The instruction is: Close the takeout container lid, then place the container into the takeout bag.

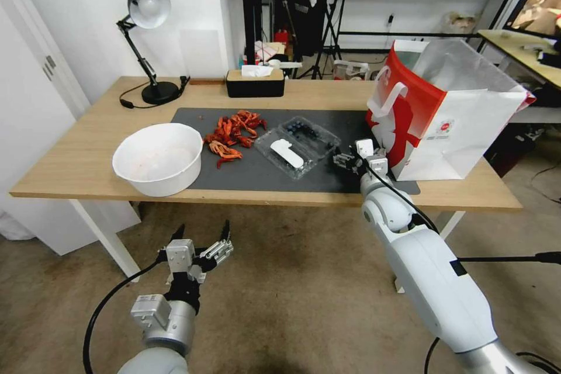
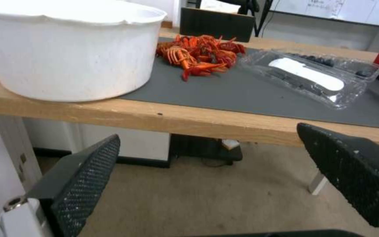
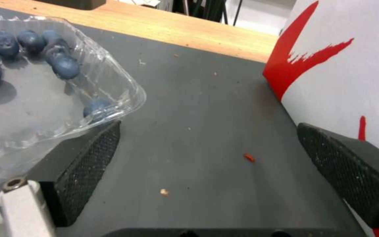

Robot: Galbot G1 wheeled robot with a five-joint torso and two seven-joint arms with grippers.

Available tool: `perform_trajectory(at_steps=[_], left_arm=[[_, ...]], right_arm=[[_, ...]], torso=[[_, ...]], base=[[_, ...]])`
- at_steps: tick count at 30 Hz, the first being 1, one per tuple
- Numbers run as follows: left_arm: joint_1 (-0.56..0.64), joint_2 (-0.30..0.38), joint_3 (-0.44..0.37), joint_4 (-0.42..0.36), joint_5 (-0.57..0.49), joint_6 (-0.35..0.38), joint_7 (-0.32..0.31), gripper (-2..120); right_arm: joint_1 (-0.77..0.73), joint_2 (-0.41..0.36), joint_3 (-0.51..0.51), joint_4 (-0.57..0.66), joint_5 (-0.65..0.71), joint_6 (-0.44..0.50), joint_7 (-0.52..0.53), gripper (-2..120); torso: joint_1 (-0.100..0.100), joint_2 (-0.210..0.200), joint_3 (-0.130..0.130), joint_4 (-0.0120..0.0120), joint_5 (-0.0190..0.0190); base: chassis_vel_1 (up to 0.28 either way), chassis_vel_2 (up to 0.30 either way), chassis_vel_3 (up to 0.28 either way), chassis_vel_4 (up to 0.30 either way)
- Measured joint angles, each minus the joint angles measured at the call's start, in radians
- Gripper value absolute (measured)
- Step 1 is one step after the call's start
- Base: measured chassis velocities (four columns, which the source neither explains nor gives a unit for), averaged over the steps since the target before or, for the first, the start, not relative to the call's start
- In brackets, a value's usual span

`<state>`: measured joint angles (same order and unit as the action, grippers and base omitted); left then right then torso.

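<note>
The takeout container [image 1: 299, 145] lies open on the dark mat, between the crayfish and the bag. Its blueberry half [image 3: 36, 82] is the far one, and the lid [image 1: 285, 155] with its white sticker lies flat on the near side. The red-and-white takeout bag [image 1: 450, 111] stands open at the table's right end. My right gripper [image 1: 345, 161] hovers low over the mat between container and bag, open, one finger [image 3: 84, 164] at the container's corner and the other close to the bag's wall [image 3: 343, 65]. My left gripper [image 1: 201, 239] is held open in front of the table's front edge.
A large white bowl [image 1: 158, 158] stands at the front left of the mat [image 1: 245, 178], with a pile of red crayfish [image 1: 234, 131] beside it. A black tissue box [image 1: 255, 83] and a desk lamp [image 1: 146, 41] stand along the back edge.
</note>
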<state>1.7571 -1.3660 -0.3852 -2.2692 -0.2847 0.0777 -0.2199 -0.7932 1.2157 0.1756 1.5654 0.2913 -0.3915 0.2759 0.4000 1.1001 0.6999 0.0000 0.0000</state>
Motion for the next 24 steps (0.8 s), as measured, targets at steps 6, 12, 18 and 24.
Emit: perform_trajectory(at_steps=[6, 12, 18, 24], left_arm=[[0.001, -0.002, 0.000, 0.005, 0.000, -0.008, -0.001, 100], [0.004, -0.002, -0.002, 0.008, 0.000, -0.014, -0.001, 100], [0.005, -0.004, -0.003, 0.009, 0.000, -0.017, -0.001, 100], [0.007, -0.005, -0.003, 0.011, 0.000, -0.021, -0.001, 100]], right_arm=[[0.012, 0.004, 0.000, -0.020, 0.003, 0.001, 0.000, 100], [0.039, 0.009, -0.003, -0.051, 0.008, 0.005, -0.004, 100], [0.068, 0.014, -0.006, -0.078, 0.012, 0.007, -0.008, 100], [0.087, 0.018, -0.011, -0.101, 0.018, 0.008, -0.014, 100]], torso=[[0.000, 0.000, 0.000, 0.0000, 0.0000], [0.000, 0.000, 0.000, 0.0000, 0.0000], [0.000, 0.000, 0.000, 0.0000, 0.0000], [0.000, 0.000, 0.000, 0.0000, 0.0000]], base=[[0.000, 0.000, 0.000, 0.000], [0.000, 0.000, 0.000, 0.000], [0.000, 0.000, 0.000, 0.000], [0.000, 0.000, 0.000, 0.000]])
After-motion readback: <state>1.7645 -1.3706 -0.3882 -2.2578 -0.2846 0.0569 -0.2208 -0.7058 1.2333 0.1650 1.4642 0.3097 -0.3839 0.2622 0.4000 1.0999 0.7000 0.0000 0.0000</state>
